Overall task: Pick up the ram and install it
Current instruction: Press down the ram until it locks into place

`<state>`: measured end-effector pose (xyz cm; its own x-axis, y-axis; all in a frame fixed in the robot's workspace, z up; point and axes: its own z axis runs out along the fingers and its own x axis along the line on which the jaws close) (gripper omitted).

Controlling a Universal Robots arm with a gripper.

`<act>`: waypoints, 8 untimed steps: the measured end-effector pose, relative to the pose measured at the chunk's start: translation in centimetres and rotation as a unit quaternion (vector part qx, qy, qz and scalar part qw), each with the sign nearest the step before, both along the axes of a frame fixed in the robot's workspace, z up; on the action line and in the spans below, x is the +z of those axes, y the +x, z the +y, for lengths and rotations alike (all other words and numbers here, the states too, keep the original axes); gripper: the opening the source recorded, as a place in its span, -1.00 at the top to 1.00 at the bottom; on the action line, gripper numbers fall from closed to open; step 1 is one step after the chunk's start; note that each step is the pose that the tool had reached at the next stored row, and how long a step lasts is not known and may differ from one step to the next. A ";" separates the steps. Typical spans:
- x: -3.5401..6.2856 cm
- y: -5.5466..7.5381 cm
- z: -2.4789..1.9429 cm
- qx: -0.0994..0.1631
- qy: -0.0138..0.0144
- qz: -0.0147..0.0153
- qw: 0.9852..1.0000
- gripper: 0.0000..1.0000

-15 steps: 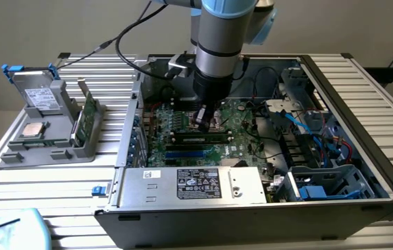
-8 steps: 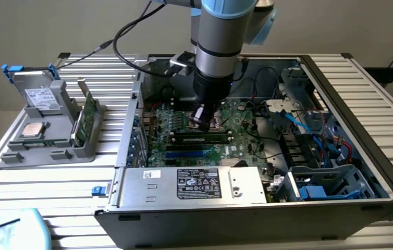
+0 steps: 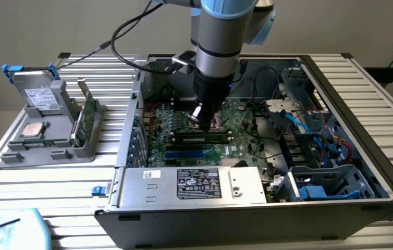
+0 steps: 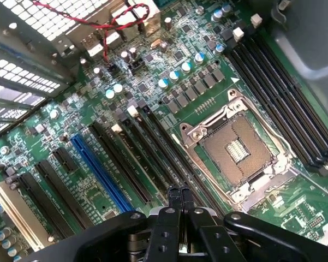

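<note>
Centre of exterior frame: closed black end effector [image 3: 198,117] over green motherboard [image 3: 242,136] | long dark ram stick [image 3: 198,138] lying in slot | step: install, seating press | next: judged firm, even downward push.

No word or number I can read anywhere but DELL on the green motherboard, black label [image 3: 198,184] on the silver power supply box [image 3: 189,186] below me carries tiny print and marks too small to make out, white sticker [image 3: 40,98] on the drive [image 3: 38,94] likewise unreadable

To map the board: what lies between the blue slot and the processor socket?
In the wrist view, long black slots run side by side between the blue slot and the socket.
</note>
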<state>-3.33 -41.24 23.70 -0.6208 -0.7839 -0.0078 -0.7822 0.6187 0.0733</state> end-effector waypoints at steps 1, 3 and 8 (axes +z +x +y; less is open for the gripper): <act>0.00 0.0 0.00 -0.007 0.000 0.000 1.000 0.79; 0.00 0.0 0.00 -0.021 0.000 0.000 1.000 0.79; 0.00 0.0 0.00 -0.058 0.000 0.000 0.998 0.79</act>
<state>-3.33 -41.24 23.70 -0.7076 -0.7066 -0.0079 -0.7051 0.7053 0.0733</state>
